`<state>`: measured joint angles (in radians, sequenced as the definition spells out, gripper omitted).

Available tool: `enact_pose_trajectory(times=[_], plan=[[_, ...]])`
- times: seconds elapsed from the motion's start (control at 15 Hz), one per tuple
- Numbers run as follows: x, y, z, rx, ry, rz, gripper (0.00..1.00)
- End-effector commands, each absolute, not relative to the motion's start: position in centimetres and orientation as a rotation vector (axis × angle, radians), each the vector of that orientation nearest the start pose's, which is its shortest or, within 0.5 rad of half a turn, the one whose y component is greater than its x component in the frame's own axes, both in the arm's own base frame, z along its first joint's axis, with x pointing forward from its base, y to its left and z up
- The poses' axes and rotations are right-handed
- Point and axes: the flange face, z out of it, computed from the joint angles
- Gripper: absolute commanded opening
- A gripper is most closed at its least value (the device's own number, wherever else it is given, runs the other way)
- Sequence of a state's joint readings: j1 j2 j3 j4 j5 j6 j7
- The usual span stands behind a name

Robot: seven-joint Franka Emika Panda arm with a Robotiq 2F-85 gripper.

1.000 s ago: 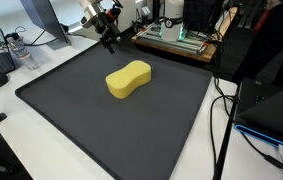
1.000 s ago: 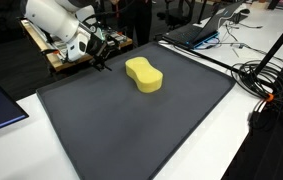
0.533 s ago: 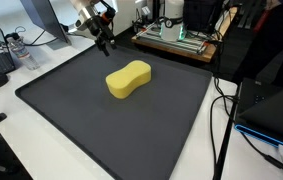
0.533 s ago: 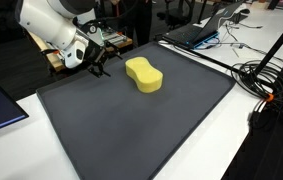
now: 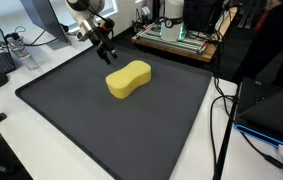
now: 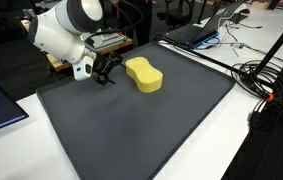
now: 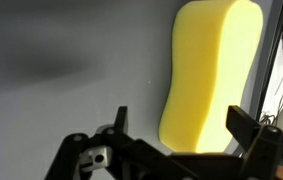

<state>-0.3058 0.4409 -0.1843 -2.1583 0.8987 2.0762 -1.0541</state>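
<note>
Jaws spread fully, nothing held; gripper [image 5: 108,56] is poised at eleven o'clock of sponge [image 5: 128,79], which is laid flat on mat [image 5: 81,115], top left exposed.

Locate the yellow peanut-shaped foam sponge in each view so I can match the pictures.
Exterior view: the yellow peanut-shaped foam sponge lies upper centre, its long axis slanting up to the right.
Exterior view: the sponge lies upper centre, slanting down to the right.
Wrist view: the sponge stands right of centre, running from the top edge downward.
Shared landmark: the dark grey mat beneath it, seen in all three views.
</note>
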Motion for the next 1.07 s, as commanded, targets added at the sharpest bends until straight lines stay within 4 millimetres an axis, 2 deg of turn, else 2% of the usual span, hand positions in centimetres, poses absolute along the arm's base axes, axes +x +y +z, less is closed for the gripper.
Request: enact_pose_trajectory(times=[0.0, 0.4, 0.8, 1.0], plan=[[48.1, -21.2, 15.7, -2.374, 0.135, -0.087, 1.0], [46.5, -20.3, 14.8, -2.376, 0.17, -0.024, 1.0], [43.2, -18.9, 15.8, -2.374, 0.264, -0.001, 1.0], [41.0, -18.7, 17.2, -2.379, 0.361, -0.029, 1.0]])
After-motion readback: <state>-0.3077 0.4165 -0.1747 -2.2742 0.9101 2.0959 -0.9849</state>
